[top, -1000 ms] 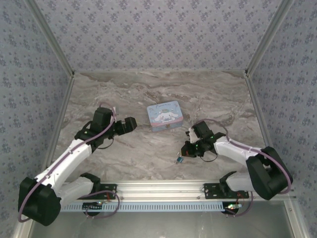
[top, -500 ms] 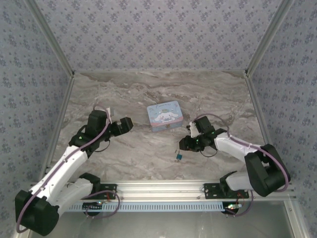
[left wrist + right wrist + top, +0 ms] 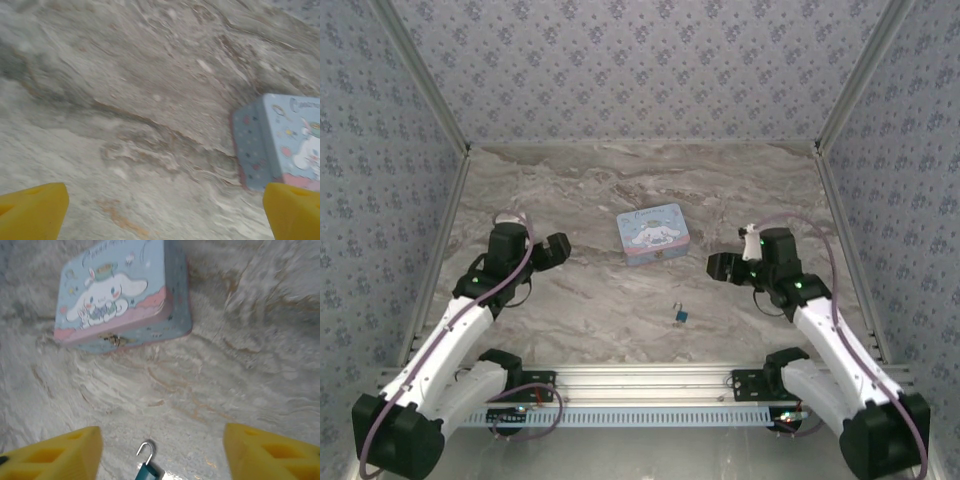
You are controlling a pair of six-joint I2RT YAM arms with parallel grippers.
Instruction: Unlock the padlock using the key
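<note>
While both arms are held well above the marble-patterned tabletop [image 3: 620, 180], the teal-blue padlock [image 3: 681, 316] lies on it toward the near edge, roughly midway between the two arms. It sits in front of the pastel-blue cartoon-printed tin [image 3: 655, 233] and well apart from it. In the right wrist view the padlock [image 3: 149, 472] sits at the bottom edge, and its thin metal shackle [image 3: 145, 449] curves up like a hook, with one end seeming free of the body.

The right claw [image 3: 717, 266] is released. Its yellow fingers [image 3: 56, 456] stand wide apart with nothing grasped between them. From above it hangs to the right of the padlock, apart from it, pointing toward the tin [image 3: 120, 295].

The left claw [image 3: 560, 247] is likewise released and grasps nothing, its yellow fingers [image 3: 31, 210] spread to the lower corners of its wrist view. It is over bare tabletop left of the tin [image 3: 277, 140], near it but not touching.
</note>
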